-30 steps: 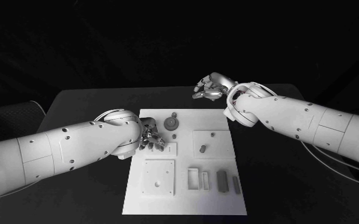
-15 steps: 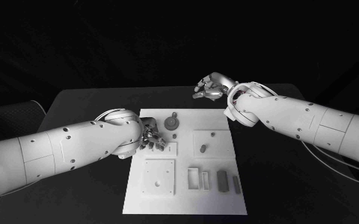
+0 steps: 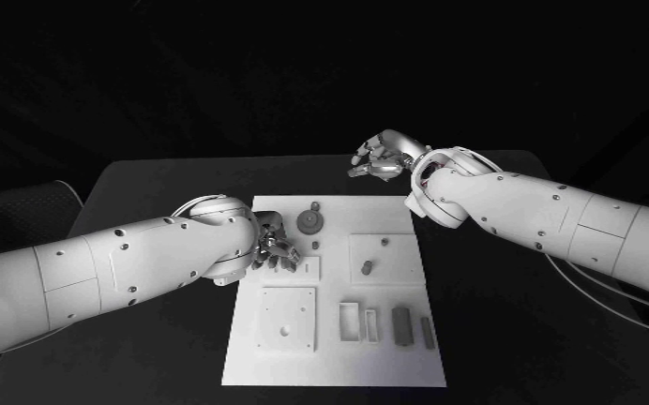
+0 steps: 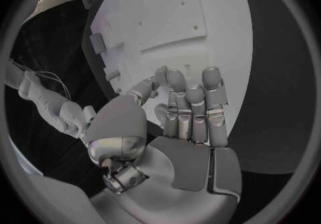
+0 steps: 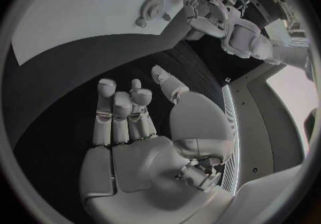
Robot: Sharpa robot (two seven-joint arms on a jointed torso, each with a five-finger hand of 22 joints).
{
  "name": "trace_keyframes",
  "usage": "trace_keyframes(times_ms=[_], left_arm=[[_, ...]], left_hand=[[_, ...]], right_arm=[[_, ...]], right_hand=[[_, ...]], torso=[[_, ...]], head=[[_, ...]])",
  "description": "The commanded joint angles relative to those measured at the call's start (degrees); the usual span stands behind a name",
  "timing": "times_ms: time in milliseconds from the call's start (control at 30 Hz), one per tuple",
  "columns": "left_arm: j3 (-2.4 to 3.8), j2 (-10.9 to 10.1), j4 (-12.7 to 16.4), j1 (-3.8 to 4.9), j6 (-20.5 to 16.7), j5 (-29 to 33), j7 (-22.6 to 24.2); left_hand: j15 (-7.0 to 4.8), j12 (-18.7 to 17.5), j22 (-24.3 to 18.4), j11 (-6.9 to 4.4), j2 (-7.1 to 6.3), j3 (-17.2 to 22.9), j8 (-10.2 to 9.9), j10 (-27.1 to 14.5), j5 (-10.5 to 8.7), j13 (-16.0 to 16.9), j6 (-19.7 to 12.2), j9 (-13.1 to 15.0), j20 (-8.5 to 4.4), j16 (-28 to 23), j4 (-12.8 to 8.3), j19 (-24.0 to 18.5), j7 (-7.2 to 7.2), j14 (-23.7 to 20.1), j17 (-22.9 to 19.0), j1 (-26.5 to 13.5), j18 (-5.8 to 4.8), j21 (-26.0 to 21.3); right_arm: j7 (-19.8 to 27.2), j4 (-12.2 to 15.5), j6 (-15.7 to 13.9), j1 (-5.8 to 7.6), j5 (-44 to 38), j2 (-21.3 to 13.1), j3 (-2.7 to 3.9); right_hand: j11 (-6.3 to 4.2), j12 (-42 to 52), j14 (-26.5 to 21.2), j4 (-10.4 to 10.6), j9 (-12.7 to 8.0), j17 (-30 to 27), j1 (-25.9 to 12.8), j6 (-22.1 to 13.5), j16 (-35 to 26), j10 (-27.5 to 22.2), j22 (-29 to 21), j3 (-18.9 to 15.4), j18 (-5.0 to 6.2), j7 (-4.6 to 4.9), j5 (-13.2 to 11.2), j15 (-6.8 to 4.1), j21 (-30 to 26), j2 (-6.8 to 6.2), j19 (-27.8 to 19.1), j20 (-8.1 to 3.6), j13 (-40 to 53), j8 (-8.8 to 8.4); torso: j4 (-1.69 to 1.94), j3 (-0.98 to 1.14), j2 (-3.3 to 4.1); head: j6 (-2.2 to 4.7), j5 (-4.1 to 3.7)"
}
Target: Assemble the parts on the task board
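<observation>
White and flat, the task board (image 3: pixel 331 349) lies in the middle of the black table (image 3: pixel 149 189), with the grey parts spread over it: a round gear-like part (image 3: pixel 309 225) near its far edge, a small peg (image 3: pixel 367 267) on a raised square plate, and upright bars (image 3: pixel 401 325) toward the near right corner.

Over the last second very little has changed. The left robot hand (image 3: pixel 275 252) has stayed at the board's left edge and hangs over a small plate there, just beside the gear-like part. In the left wrist view its fingers (image 4: pixel 194 112) are extended and close together, the thumb closed against the index finger, most likely pinching a small part.

The right robot hand (image 3: pixel 379 157) has stayed where it was, raised beyond the board's far edge and well clear of the parts. In the right wrist view its fingers (image 5: pixel 120 112) are loosely straight and it holds nothing.

With a small part most likely grasped in the left hand, the assembly looks barely begun. The left robot hand's stillness reads as holding the small part steady near the gear-like part.
</observation>
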Motion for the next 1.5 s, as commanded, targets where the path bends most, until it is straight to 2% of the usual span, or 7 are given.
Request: trace_keyframes(times_ms=[33,400,433,467,700,1100,1500], left_arm=[[0.01,0.3,-0.1,0.00,0.8,-0.1,-0.1],[0.01,0.7,-0.7,-0.02,0.6,1.0,0.6],[0.01,0.7,-0.8,-0.02,0.6,1.8,0.6],[0.01,0.7,-0.8,-0.02,0.6,2.1,0.6],[0.01,0.7,-1.2,-0.02,0.6,2.2,1.0],[0.01,0.7,-1.1,-0.02,1.4,2.2,1.0],[0.01,0.7,-1.2,-0.02,1.1,2.2,1.0]], left_hand=[[-1.08,0.4,1.2,-0.14,-0.53,3.7,-0.2,-0.5,-0.30,-0.1,0.1,0.1,-0.50,0.3,-3.3,0.0,0.23,0.2,-0.1,-0.7,-0.10,0.4],[-1.10,0.5,1.2,-0.14,-0.98,3.2,-0.2,-0.5,-0.64,-0.2,0.1,0.2,-0.54,0.5,-2.4,0.0,0.22,0.1,-0.3,-1.8,-0.09,0.4],[-1.09,0.5,1.2,-0.14,-0.95,2.5,-0.2,-0.6,-0.43,-0.2,0.0,0.3,-0.56,0.5,-2.4,-0.1,0.22,0.1,-0.3,-2.4,-0.08,0.5],[-1.10,0.7,1.3,-0.18,0.12,-0.1,-0.1,-0.7,1.34,-0.1,-0.1,0.6,-0.63,0.8,-3.5,-0.3,0.24,-0.1,-0.4,-3.6,0.00,0.6],[-1.16,0.8,1.2,-0.18,-0.25,-1.6,-0.2,-0.8,0.67,-0.2,-0.2,0.7,-0.61,0.9,-3.2,-0.5,0.18,-0.3,-0.6,-5.1,0.01,0.6],[-1.29,1.1,1.2,-0.28,0.68,-0.9,-0.2,-0.8,1.77,-0.2,0.0,0.9,-0.67,1.3,-5.7,-0.4,0.09,-0.3,-0.8,-2.6,0.08,0.8],[-1.29,1.4,1.2,-0.34,-0.15,-1.5,-0.1,-0.7,0.98,-0.2,0.3,1.0,-0.68,1.6,-5.1,-0.2,0.02,-0.2,-0.8,-3.6,0.05,1.0]], right_arm=[[0.5,0.1,0.7,0.00,-0.5,-0.1,0.02],[0.5,0.0,0.8,0.00,-0.5,0.1,0.02],[0.4,-0.1,0.9,0.00,-0.5,0.2,0.02],[0.4,-0.2,0.9,0.00,-0.5,0.2,0.02],[0.4,-0.4,1.2,0.00,-0.5,0.5,0.01],[0.4,-0.2,1.2,0.00,-0.5,0.4,0.01],[0.4,-0.1,1.2,0.00,-0.5,0.4,0.01]], right_hand=[[0.04,-0.3,-0.1,-0.2,0.1,-0.1,0.1,0.3,-0.3,-0.4,0.0,-0.2,0.78,0.29,0.3,-0.38,-0.2,0.50,-0.4,0.07,-0.1,-0.32],[0.03,-0.3,-0.1,-0.2,0.1,-0.1,0.0,0.3,-0.3,-0.4,0.0,-0.2,0.78,0.28,0.3,-0.39,-0.2,0.50,-0.3,0.08,-0.1,-0.33],[0.03,-0.3,-0.1,-0.2,0.1,-0.1,0.0,0.3,-0.3,-0.4,0.0,-0.2,0.78,0.28,0.3,-0.39,-0.2,0.51,-0.3,0.07,-0.1,-0.34],[0.03,-0.3,-0.1,-0.2,0.1,-0.1,0.0,0.3,-0.3,-0.4,0.0,-0.2,0.78,0.28,0.3,-0.39,-0.2,0.51,-0.3,0.07,-0.1,-0.34],[0.03,-0.3,-0.1,-0.2,0.1,-0.1,0.1,0.3,-0.3,-0.4,0.0,-0.2,0.78,0.28,0.3,-0.39,-0.2,0.54,-0.3,0.07,-0.1,-0.35],[0.03,-0.3,0.0,-0.2,0.1,-0.1,0.0,0.3,-0.3,-0.3,0.0,-0.2,0.78,0.28,0.3,-0.39,-0.2,0.55,-0.3,0.07,-0.1,-0.36],[0.03,-0.2,0.0,-0.2,0.2,-0.1,0.0,0.3,-0.3,-0.3,0.0,-0.3,0.78,0.28,0.2,-0.39,-0.2,0.56,-0.3,0.08,-0.1,-0.36]], torso=[[-0.02,0.00,0.01],[-0.04,-0.01,0.04],[-0.01,0.01,0.03],[0.00,0.02,0.02],[0.01,0.03,0.02],[0.00,-0.04,-0.01],[0.02,-0.07,-0.01]], head=[[0.02,0.01],[0.03,-0.07],[0.01,-0.10],[0.01,-0.11],[-0.02,-0.08],[-0.13,-0.09],[-0.18,-0.07]])
